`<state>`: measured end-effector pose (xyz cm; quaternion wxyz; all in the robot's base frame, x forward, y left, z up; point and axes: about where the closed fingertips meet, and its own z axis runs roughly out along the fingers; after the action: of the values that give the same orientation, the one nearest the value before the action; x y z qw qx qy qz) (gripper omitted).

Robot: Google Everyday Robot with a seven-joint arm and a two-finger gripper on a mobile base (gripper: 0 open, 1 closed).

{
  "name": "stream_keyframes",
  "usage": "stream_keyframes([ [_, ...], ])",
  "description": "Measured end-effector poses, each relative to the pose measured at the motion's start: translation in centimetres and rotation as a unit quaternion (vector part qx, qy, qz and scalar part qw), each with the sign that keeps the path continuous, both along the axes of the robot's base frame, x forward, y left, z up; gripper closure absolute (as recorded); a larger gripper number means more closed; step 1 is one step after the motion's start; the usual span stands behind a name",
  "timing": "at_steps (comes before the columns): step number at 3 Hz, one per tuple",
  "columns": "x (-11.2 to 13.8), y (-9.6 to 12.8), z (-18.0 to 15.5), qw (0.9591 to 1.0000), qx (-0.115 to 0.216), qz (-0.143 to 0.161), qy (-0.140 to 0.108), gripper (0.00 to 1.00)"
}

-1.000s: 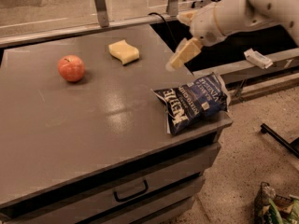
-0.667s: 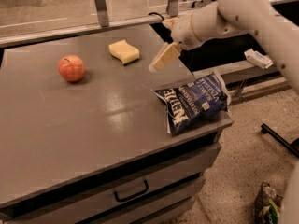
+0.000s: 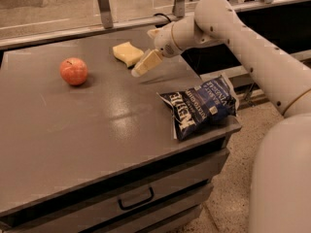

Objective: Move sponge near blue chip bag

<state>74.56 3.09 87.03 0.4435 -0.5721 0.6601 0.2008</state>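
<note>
Right of a red apple in the upper left of the frame, the sponge lies flat on the grey table, in the upper middle of the picture near the table's far edge. It is a small pale yellow block with wavy, curved sides, its top face lighter than the side that faces the camera. Just to its right, the end effector slants down and to the left from a white wrist, its pale yellow tip just beside the sponge's lower right corner. Their colours are so alike that where they meet in the picture I cannot tell whether they touch. The end effector is fully open; nothing shows in its grasp. A faint shadow lies on the table under its tip. Farther right and lower, well apart from the sponge, the blue chip bag rests crinkled at the table's right edge, its white "Kettle" lettering running sideways and one corner reaching past the rim. The white arm crosses the upper right, and its lower part is cut off by the right border of the frame.
</note>
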Motion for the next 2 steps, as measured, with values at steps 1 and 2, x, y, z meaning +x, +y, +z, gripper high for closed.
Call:
stream_keyframes([
  [1,0.3,2.2,-1.0,0.9997,0.009,0.005,0.022,0.04],
  [2,0.6,3.0,-2.2,0.9988,0.019,-0.004,0.044,0.22],
])
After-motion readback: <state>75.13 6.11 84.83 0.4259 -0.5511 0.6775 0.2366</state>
